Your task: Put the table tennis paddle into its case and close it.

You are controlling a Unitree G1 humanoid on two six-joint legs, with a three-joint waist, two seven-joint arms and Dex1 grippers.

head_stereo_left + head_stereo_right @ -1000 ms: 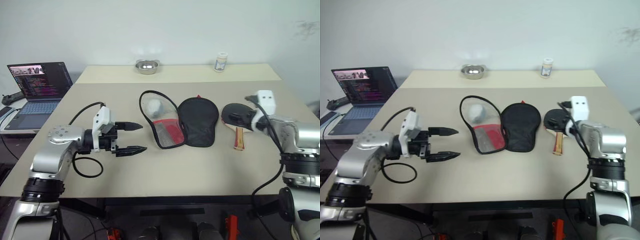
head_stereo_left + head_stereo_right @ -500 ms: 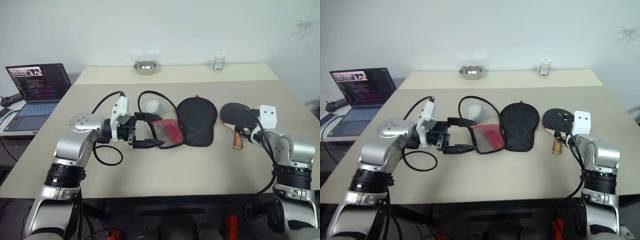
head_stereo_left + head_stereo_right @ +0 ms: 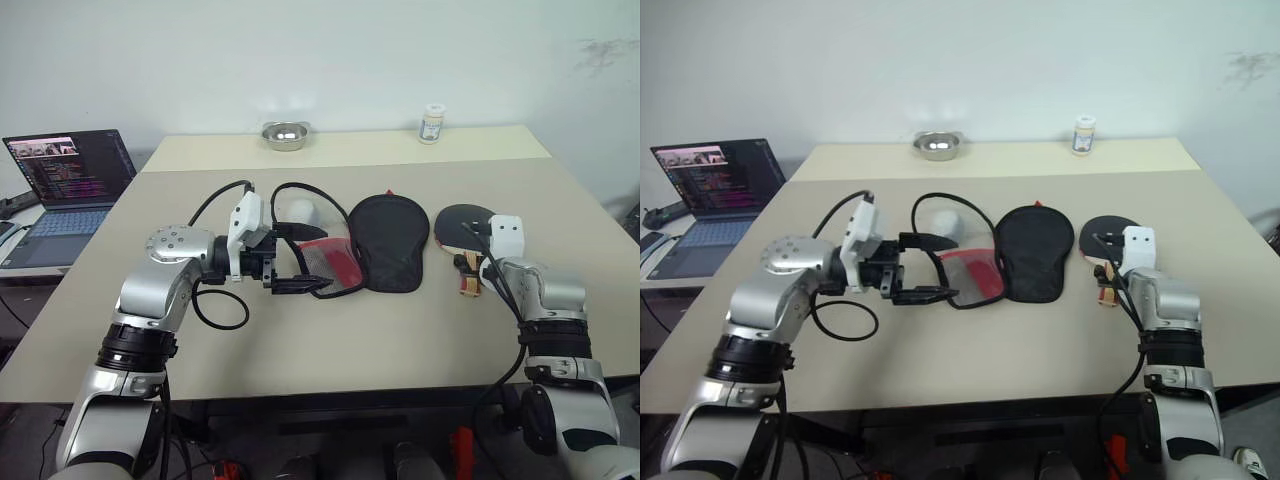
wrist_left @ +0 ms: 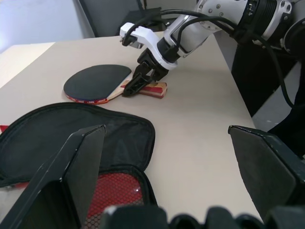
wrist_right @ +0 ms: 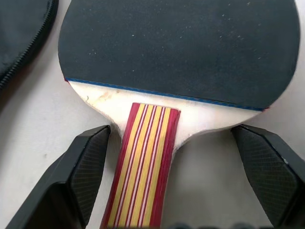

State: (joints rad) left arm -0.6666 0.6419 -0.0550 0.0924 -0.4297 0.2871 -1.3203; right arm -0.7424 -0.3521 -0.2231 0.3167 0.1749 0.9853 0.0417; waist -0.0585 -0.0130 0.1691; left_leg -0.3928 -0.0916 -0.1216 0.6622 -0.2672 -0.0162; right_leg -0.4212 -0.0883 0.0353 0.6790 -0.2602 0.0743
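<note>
Right gripper [image 5: 167, 210]: lowered since a second ago, fingers spread wide astride the paddle [image 5: 181, 52] handle; grasp looks imminent. Left gripper [image 3: 292, 260]: moved in, fingers apart at the open case [image 3: 345, 245] rim. Head views hide the handle under the gripper; right wrist view shows its stripes.

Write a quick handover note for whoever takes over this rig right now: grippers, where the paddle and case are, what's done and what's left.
Left gripper: open, empty, at the near edge of the case's open half.
Right gripper: open, fingers straddling the paddle's handle, not closed on it.
Table tennis paddle: flat on the table, black face up, to the right of the case, handle toward the robot.
Case: unzipped, lying open in two halves, the mesh-and-red one on the left.
Done: nothing packed yet.
Left: grip the paddle, put it into the case, fold and zip it shut.
</note>
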